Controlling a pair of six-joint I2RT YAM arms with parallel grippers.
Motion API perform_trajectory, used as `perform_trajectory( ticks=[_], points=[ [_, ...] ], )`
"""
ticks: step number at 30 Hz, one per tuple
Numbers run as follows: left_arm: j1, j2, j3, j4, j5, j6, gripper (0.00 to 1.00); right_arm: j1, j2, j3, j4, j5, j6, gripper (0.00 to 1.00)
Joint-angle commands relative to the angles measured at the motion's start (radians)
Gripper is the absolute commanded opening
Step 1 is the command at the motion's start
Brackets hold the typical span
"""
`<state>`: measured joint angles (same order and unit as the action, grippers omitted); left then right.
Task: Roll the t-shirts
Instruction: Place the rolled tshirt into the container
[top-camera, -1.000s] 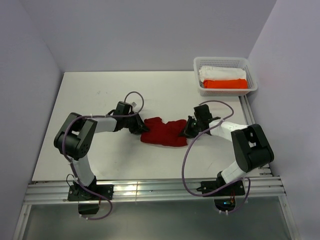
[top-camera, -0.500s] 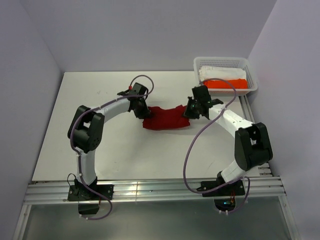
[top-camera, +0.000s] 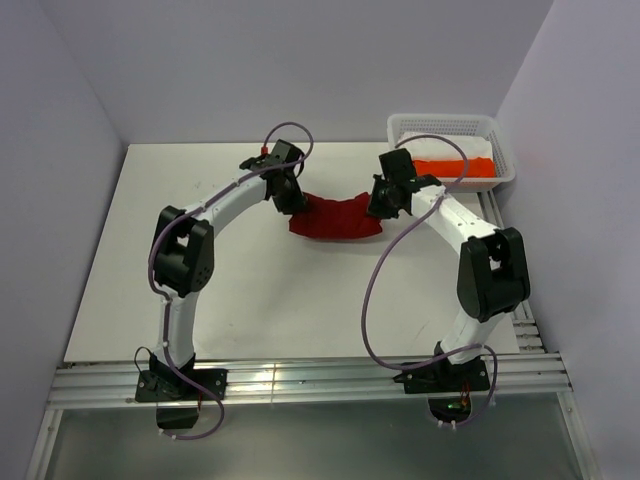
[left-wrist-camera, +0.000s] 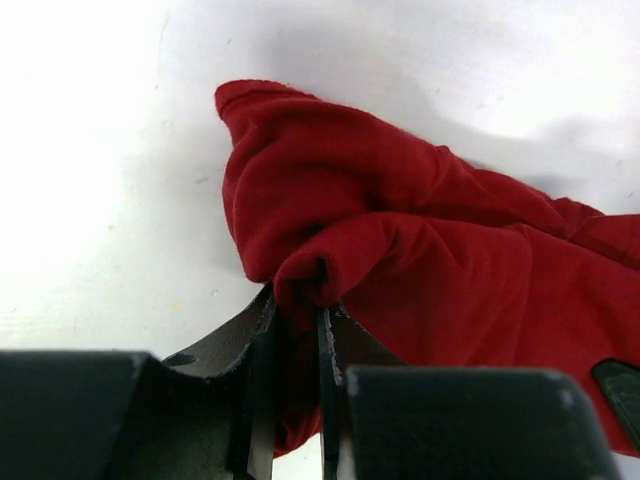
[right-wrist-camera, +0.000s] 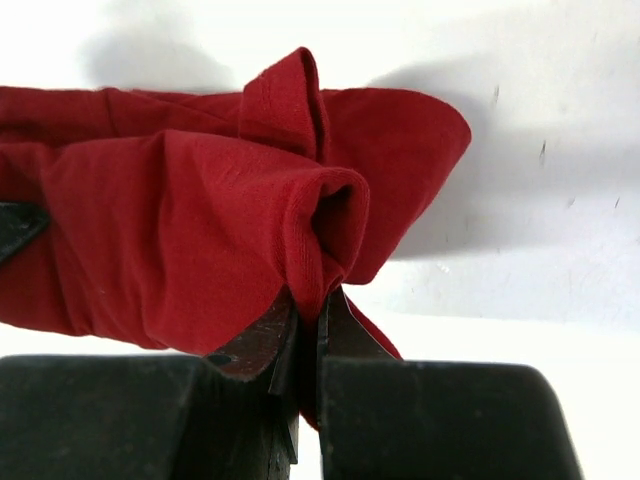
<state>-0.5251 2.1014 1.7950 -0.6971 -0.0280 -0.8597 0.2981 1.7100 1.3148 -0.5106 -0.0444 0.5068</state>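
At the near edge of the white tabletop (top-camera: 290, 300), the left arm (top-camera: 225, 205) and the right arm (top-camera: 455, 220) are bolted down. Both reach out toward the far edge.

Between them, past the middle of the tabletop, is the plain dark red cloth t-shirt (top-camera: 335, 218). It is bunched into a long band that hangs low in the middle, like a smile. The left gripper (left-wrist-camera: 295, 305) pinches a small fold at the left end, its two fingers pressed tight on the cloth. The right gripper (right-wrist-camera: 307, 310) pinches a fold at the right end the same way. Both ends look lifted. I cannot tell if the low middle touches the tabletop.

The shirt looks soft, thin and light. It droops wherever nothing holds it, so it will not keep a shape by itself. It will not break. I think a pinch on a thick fold or a hem holds best, because one thin layer could slip out. To roll it, I think it must first lie flat, and then be held at two corners of one edge.

In the far right corner sits a white plastic basket with small holes (top-camera: 445, 118). A white t-shirt (top-camera: 472, 147) and a bright orange t-shirt (top-camera: 455, 167) lie inside, side by side. The right arm hides part of them.
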Motion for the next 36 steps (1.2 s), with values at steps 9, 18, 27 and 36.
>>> perform_trajectory(
  ticks=[9,18,27,36],
  points=[
    [-0.018,-0.131,-0.268,0.025,0.083,-0.021,0.00,-0.008,-0.101,-0.287,0.012,-0.186,0.113,0.00],
    [-0.030,-0.254,-0.580,0.128,0.143,-0.025,0.16,-0.025,-0.188,-0.456,0.069,-0.227,0.105,0.49],
    [0.046,-0.329,-0.654,0.197,0.212,0.025,0.71,-0.089,-0.221,-0.471,0.151,-0.305,0.067,0.71],
    [0.152,-0.327,-0.686,0.378,0.354,0.094,0.80,-0.102,-0.107,-0.431,0.260,-0.373,0.030,0.72]
  ],
)
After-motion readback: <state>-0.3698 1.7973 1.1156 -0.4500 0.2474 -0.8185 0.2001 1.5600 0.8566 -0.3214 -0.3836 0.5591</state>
